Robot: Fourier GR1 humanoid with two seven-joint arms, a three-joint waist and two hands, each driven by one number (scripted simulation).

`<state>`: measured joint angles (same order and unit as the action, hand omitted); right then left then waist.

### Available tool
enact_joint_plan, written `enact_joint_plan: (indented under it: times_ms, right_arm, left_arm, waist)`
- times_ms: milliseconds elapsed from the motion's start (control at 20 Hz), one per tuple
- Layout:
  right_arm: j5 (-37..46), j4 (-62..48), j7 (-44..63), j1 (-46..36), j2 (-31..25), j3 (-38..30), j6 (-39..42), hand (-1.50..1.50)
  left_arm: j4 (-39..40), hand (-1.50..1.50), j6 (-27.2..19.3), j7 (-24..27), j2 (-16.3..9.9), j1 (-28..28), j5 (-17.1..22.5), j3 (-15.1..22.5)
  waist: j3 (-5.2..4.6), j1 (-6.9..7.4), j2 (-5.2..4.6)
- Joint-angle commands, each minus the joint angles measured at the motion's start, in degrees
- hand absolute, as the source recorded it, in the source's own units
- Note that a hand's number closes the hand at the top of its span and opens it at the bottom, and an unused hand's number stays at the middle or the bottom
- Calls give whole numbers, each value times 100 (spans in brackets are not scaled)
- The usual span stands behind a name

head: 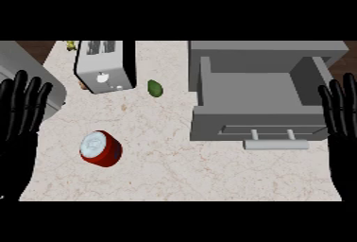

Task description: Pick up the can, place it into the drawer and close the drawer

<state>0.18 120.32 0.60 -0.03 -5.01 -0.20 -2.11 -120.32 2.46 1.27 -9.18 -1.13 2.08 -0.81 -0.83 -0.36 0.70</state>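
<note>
A red can (101, 148) with a silver lid stands on the counter at lower left of centre. The grey drawer (259, 127) is pulled open at the right, its inside bare, with a pale bar handle (276, 144) on its front. My left hand (20, 116) shows at the left edge, open with fingers pointing up, some way left of the can. At the right edge my right hand (342, 118) is open too, fingers up, beside the drawer's right front corner. Neither hand touches anything.
A silver toaster (105, 66) stands at the back left. A green avocado (155, 88) lies between the toaster and the drawer. A tall grey rounded object stands at the far left.
</note>
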Motion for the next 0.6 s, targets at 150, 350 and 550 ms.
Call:
enact_joint_plan:
  times_ms: [150, 350, 550]
  right_arm:
    - [-162, -117, -28, -105, 5, -96, 67, -150]
    - [-75, -318, 708, 483, 70, -250, -209, -150]
    - [-48, -224, 1223, 286, 28, -286, -318, -150]
  left_arm:
    - [-847, -150, -1019, -329, 576, 939, -840, -22]
    - [-279, -150, -2221, -1210, 902, 1628, -874, -294]
    - [-911, -150, -2866, -2106, 912, 1844, -1326, 273]
  waist:
    - [88, 151, -51]
    - [80, 178, -93]
    - [88, 89, -62]
